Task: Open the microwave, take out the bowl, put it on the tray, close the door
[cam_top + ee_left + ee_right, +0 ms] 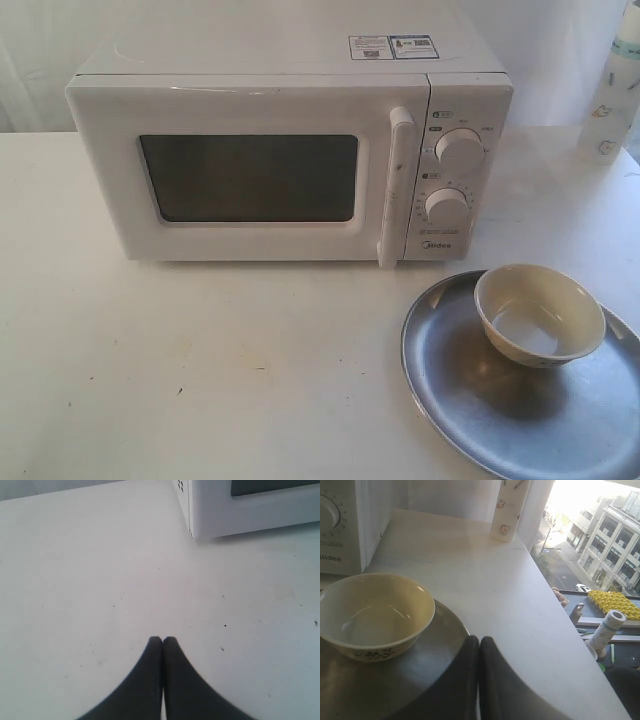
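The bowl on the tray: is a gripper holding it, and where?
Nothing is held. The left gripper and right gripper are both shut and empty; the bowl sits free on the tray.

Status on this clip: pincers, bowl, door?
Left pincer shut, empty; right pincer shut, empty. Bowl on tray. Microwave door closed. Printed bottle well aside.

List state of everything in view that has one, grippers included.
door: shut against the microwave.
bowl: upright, empty, on the tray.
tray: flat on the table, bowl on it.
left gripper: shut, empty.
right gripper: shut, empty, near the tray's rim.
tall patterned container: upright.
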Motion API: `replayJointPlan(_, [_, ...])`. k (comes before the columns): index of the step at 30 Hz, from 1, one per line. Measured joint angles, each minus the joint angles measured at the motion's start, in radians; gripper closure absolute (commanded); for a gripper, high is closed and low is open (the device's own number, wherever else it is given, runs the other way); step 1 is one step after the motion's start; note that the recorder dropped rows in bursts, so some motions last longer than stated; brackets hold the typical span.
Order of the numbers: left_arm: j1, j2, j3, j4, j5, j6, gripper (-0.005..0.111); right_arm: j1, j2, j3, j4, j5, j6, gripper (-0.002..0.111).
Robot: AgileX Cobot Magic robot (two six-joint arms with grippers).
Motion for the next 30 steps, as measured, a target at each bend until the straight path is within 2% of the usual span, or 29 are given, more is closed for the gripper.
replayJointPlan(30, [0.0, 0.0, 0.0, -0.006, 0.004, -0.06, 0.107, 0.0, 0.0, 0.0, 0.0, 0.0, 0.0, 0.108])
